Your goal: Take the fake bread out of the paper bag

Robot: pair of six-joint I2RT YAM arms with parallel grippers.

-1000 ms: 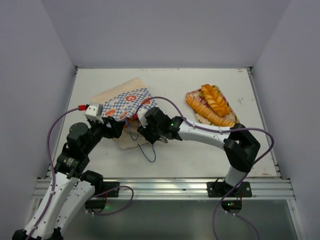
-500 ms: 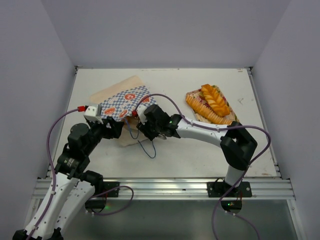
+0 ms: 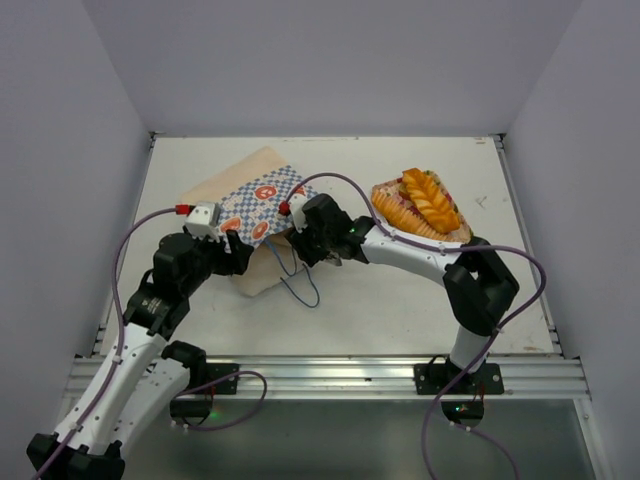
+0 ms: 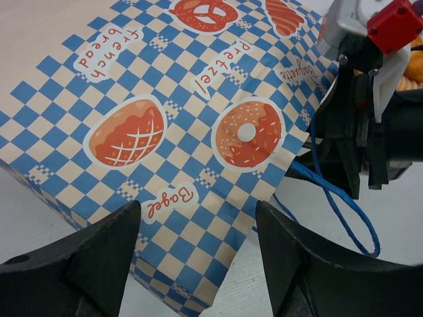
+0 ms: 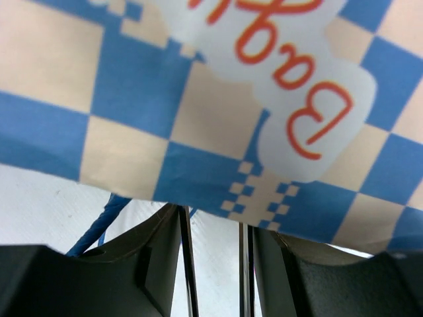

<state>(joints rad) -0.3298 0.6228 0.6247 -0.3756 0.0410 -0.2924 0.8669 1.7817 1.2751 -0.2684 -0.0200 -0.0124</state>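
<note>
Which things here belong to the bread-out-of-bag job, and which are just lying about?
Job:
- bag, with its blue handles
- bread, the pieces in view already outside the bag

Lying about:
- tray, not named in the task, though the bread rests on it

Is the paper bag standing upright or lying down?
Lying down: the paper bag shows its broad checkered face to the overhead camera.

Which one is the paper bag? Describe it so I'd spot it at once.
On the white table, look left of centre. The paper bag is there: cream paper with a band of blue-and-white checks and orange bread pictures, unlike the tray of golden bread to its right.
</note>
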